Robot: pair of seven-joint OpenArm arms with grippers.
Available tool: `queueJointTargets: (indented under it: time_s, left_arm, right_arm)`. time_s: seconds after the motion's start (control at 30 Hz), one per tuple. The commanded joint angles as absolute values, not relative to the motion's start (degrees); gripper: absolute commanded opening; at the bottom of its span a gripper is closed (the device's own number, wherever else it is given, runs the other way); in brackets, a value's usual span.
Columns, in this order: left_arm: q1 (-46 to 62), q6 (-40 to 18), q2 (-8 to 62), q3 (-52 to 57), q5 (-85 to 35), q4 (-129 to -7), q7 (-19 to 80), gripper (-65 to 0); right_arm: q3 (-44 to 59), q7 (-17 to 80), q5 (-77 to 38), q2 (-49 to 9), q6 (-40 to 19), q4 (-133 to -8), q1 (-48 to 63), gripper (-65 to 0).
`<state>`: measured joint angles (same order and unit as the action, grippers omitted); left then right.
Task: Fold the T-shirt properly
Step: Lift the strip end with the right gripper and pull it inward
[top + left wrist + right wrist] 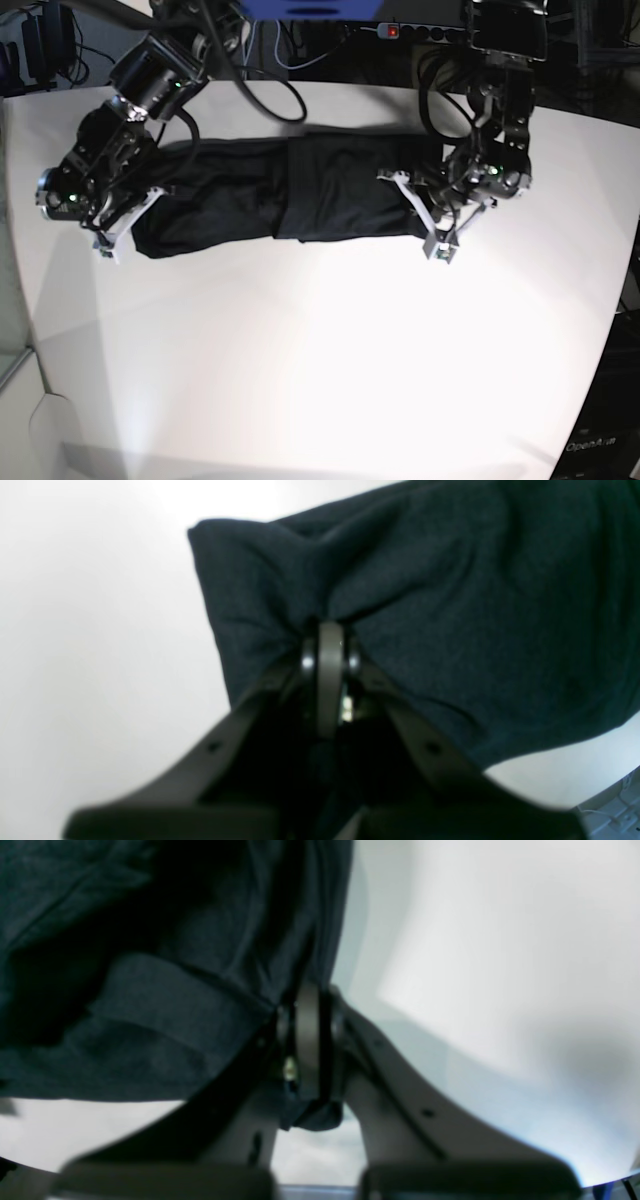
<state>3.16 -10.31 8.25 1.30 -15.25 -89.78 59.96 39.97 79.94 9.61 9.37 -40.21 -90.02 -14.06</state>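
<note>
Base view: the T-shirt point(300, 195) lies as a long, narrow black band across the far half of the white table point(330, 370), its length running left to right, with a fold line visible near its middle. The 2 arms meet it at opposite ends. On the left of this view, the right gripper point(125, 225) sits at the band's left end; on the right of this view, the left gripper point(430, 220) sits at the band's right end. Dark cables point(270, 90) trail over the far edge of the table behind the garment.

Left wrist view: the left gripper point(330, 630) has its fingers pressed together on a pinch of the T-shirt point(450, 605), and the cloth puckers into creases around the tips.

Right wrist view: the right gripper point(312, 995) likewise has its fingers brought together, clamped on the edge of the T-shirt point(150, 990), with a small scrap of fabric showing below the tips. A folded hem band crosses the cloth just left of the fingers.
</note>
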Motion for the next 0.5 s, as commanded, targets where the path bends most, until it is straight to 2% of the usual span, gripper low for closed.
queueJointTargets:
  time_s: [0.0,0.23,0.47]
  left_arm:
    - [3.3,-9.2,8.9,1.5,-12.3,-89.8,62.7,-65.0]
    - [1.6,-9.2,8.4,1.5,-12.5,-89.8,62.7,-65.0]
    - [0.0,-9.2,8.2,1.4,-12.7,-90.7,62.9,-65.0]
  right_arm:
    - [39.8,80.0,9.4,9.0,-40.0,-91.2,-15.3,-64.7]
    - [39.3,80.0,9.4,9.0,-40.0,-91.4,-15.6,-64.7]
    - [33.1,80.0,9.6,9.0,-40.0,-91.4,-14.8,-64.7]
